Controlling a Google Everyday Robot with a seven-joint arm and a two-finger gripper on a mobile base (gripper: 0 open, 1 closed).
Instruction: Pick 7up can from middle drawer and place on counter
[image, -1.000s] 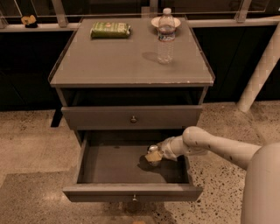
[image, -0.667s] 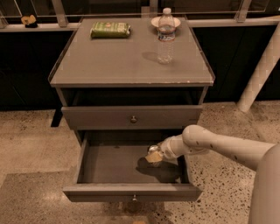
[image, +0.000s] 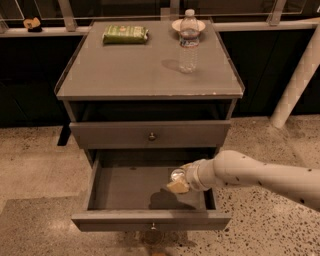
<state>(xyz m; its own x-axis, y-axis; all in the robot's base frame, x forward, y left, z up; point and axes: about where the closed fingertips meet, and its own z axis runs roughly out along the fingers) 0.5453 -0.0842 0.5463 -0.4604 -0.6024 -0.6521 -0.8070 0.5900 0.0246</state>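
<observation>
Tool (image: 179, 184) above the right half of the middle drawer (image: 125, 186), 7up can (image: 176, 174) at its tip, apparently upright; the tool grips it.

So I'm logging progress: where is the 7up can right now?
In the camera view, the 7up can is above the open middle drawer, toward its right side, at the tip of the gripper.

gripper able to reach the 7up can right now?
Yes: the middle drawer stands open, and the gripper is above it, already holding the 7up can.
</observation>
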